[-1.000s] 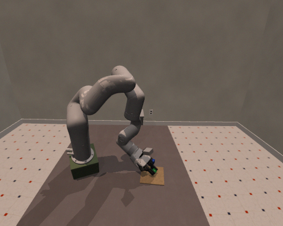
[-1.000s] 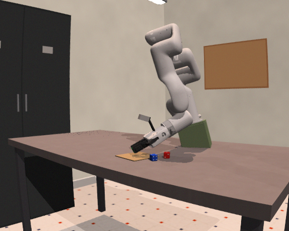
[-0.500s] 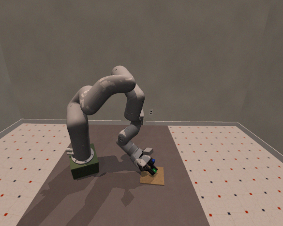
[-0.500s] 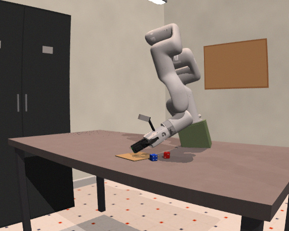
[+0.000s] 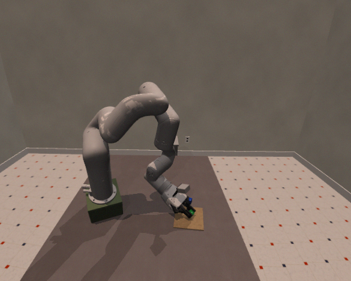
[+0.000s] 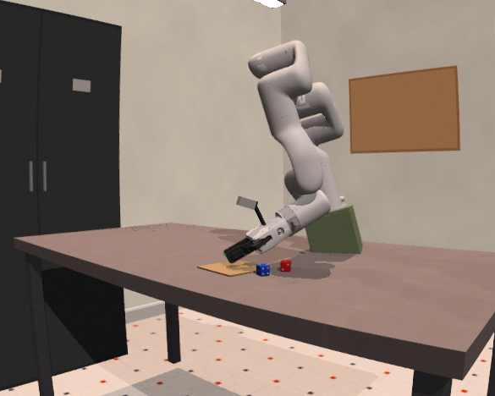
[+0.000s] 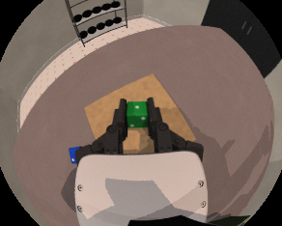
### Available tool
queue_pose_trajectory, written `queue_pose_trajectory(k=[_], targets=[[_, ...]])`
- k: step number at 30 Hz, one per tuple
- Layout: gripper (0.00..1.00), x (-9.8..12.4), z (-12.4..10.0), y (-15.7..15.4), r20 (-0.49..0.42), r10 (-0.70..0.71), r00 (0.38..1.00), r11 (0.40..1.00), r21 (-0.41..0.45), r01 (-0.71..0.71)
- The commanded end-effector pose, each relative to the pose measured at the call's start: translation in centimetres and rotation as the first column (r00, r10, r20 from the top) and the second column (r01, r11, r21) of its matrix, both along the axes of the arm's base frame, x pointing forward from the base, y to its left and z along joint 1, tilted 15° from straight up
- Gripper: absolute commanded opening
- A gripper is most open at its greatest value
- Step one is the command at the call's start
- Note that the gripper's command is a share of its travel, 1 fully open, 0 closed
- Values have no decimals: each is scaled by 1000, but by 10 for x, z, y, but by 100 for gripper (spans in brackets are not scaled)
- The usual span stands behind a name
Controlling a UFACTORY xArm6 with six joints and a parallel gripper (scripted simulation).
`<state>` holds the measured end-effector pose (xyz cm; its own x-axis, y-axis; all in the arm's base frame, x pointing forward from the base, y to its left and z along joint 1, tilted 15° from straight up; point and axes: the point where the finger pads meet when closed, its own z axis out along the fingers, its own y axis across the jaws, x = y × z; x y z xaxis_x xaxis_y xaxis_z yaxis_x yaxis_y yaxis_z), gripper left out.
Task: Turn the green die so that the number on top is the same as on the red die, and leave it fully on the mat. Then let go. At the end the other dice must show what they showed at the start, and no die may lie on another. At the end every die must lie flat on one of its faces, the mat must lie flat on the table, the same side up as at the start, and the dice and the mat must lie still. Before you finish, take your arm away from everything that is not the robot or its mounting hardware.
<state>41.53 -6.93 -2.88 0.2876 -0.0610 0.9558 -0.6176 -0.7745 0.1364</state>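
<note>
A brown table (image 5: 129,257) (image 6: 366,289) (image 7: 222,63) is set in a room with grey-green walls, and its top is crossed by long shadows of the arm (image 5: 166,129) (image 6: 300,157). In the exterior view, a dark cabinet (image 6: 80,170) is seen on one side and a cork board (image 6: 404,110) is mounted on the wall behind. The arm is mounted on a green block (image 5: 105,213) (image 6: 332,232), well apart from the jaws.

The green die (image 5: 191,212) (image 7: 137,114) is clamped between the fingers of the gripper (image 5: 189,212) (image 6: 228,256) (image 7: 136,106), which is tilted downward. In the wrist view, pips are visible on the die's faces, and one finger is placed on each side of it. In the exterior view, the die is mostly hidden by the dark fingers.

The tan mat (image 5: 189,222) (image 6: 228,268) (image 7: 155,89) is laid flat on the table below the jaws, and in the exterior view a gap is shown between it and the fingertips. The blue die (image 5: 190,199) (image 6: 262,269) (image 7: 73,155) is placed off to one side of the jaws, near the mat's edge. The red die (image 6: 285,266) is seen just beyond the blue one, farther from the jaws; the two are apart.
</note>
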Motion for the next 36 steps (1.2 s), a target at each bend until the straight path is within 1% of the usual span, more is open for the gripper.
queue_pose_trajectory(k=[1, 17, 36], targets=[[21, 1, -2, 0, 2, 0, 1000, 1000, 0, 0], [21, 2, -10, -2, 2, 0, 1000, 1000, 0, 0], [21, 2, -10, -2, 2, 0, 1000, 1000, 0, 0]])
